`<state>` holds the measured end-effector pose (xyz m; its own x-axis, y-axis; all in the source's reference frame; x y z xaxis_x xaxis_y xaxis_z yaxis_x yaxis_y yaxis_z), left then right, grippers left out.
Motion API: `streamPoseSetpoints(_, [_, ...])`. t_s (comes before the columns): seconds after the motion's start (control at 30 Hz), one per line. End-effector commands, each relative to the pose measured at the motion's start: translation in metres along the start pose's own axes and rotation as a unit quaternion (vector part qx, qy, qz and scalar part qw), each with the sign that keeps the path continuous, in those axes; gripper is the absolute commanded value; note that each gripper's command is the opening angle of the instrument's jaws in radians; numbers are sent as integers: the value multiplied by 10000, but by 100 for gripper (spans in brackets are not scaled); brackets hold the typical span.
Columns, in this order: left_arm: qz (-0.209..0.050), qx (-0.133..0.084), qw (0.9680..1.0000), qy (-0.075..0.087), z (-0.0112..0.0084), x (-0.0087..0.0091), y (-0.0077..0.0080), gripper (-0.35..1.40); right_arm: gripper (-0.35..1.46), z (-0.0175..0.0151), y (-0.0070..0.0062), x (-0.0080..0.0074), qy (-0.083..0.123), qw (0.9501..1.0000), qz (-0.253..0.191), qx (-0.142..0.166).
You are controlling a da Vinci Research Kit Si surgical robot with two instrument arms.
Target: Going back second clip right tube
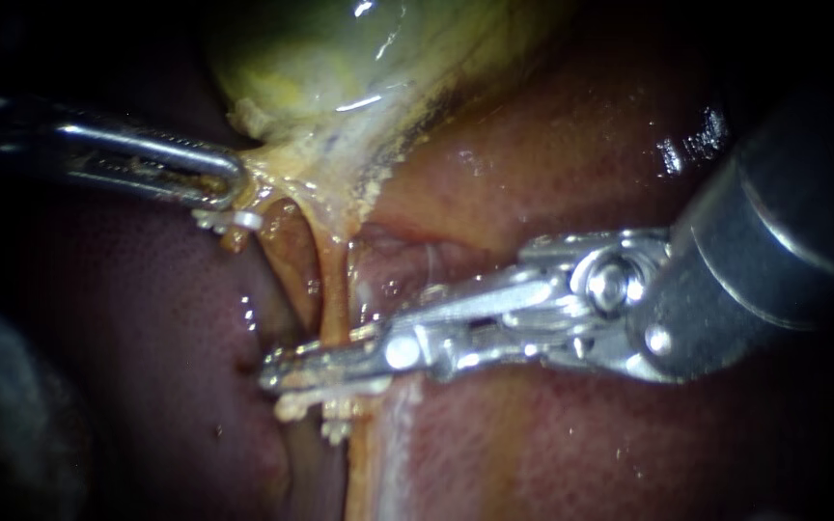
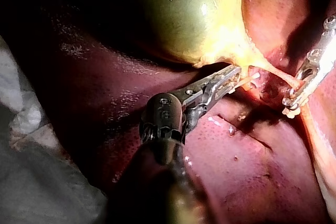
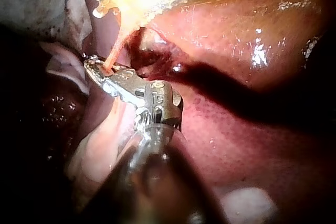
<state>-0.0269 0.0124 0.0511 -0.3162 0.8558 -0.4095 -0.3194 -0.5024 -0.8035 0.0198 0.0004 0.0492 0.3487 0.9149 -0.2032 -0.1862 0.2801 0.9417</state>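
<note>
The yellow-green gallbladder (image 1: 340, 58) narrows into two thin orange tubes. My left instrument (image 1: 229, 183) comes in from the left, its jaws shut on the pale tissue at the gallbladder's neck, holding it taut. A small white clip (image 1: 234, 221) sits just below those jaws on the left tube (image 1: 287, 256). My right instrument (image 1: 291, 374) reaches in from the right and lies across the right tube (image 1: 335, 299), with its narrow jaws closed around it. White clip pieces (image 1: 335, 429) show on the tube just under the jaws. In the right wrist view the tube (image 3: 113, 56) runs straight into the jaw tips.
Dark red liver (image 1: 147, 338) lies to the left of and under the tubes, with glistening liver surface (image 1: 581, 145) on the right. White gauze (image 2: 31, 129) lies beside the liver in the left wrist view. The right instrument's wide shaft (image 1: 784, 222) fills the right side.
</note>
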Motion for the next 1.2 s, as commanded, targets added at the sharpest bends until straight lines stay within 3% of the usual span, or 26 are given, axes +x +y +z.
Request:
streamPoseSetpoints(0.03, [1,1,10000,0,0,0,0,-35,-35,1,1,-1,9,10000,-2,11])
streamPoseSetpoints(0.13, [1,2,10000,0,1,0,0,-35,-30,2,3,-3,22,9999,-11,146])
streamPoseSetpoints(0.2, [1,2,10000,0,1,0,0,-35,-1,5,6,-4,97,9994,-254,223])
streamPoseSetpoints(0.3, [1,2,10000,1,1,0,0,-35,18,9,11,-10,164,9978,-573,281])
streamPoseSetpoints(0.43, [1,4,10000,1,1,0,0,-35,39,21,28,-27,154,9953,-919,260])
streamPoseSetpoints(0.63, [2,5,10000,2,1,-1,0,-35,49,27,59,-39,242,9885,-1482,153])
streamPoseSetpoints(0.8, [1,6,10000,2,1,-1,1,-35,50,14,71,-38,373,9832,-1787,31])
streamPoseSetpoints(1.1, [-1,10,10000,4,1,-1,2,-35,50,-28,78,-50,477,9640,-2615,-64])
streamPoseSetpoints(1.2, [-1,10,10000,4,1,-1,2,-35,50,-48,74,-50,521,9520,-3015,-105])
